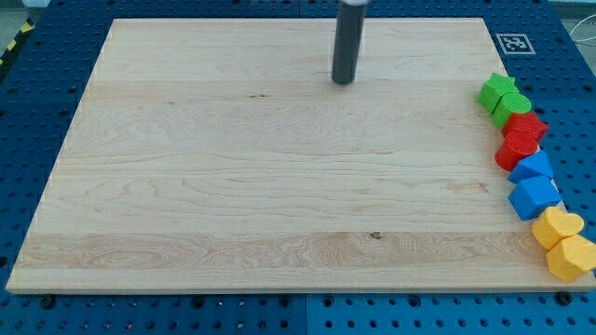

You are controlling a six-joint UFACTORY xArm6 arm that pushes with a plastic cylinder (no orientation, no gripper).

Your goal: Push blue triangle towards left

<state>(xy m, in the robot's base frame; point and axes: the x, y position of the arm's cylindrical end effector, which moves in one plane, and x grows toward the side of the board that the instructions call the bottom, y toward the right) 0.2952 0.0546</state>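
The blue triangle (532, 167) lies at the board's right edge, in a column of blocks. Just below it is a second blue block (535, 196), cube-like. My tip (344, 81) is near the view's top centre, far to the left of and above the blue triangle, touching no block.
On the right edge, from the top down: a green star (497, 89), a green block (512, 107), two red blocks (526, 127) (516, 151), then the blues, then two yellow blocks (557, 226) (571, 258). The wooden board (261, 186) lies on a blue pegboard. A marker tag (514, 44) is at the top right.
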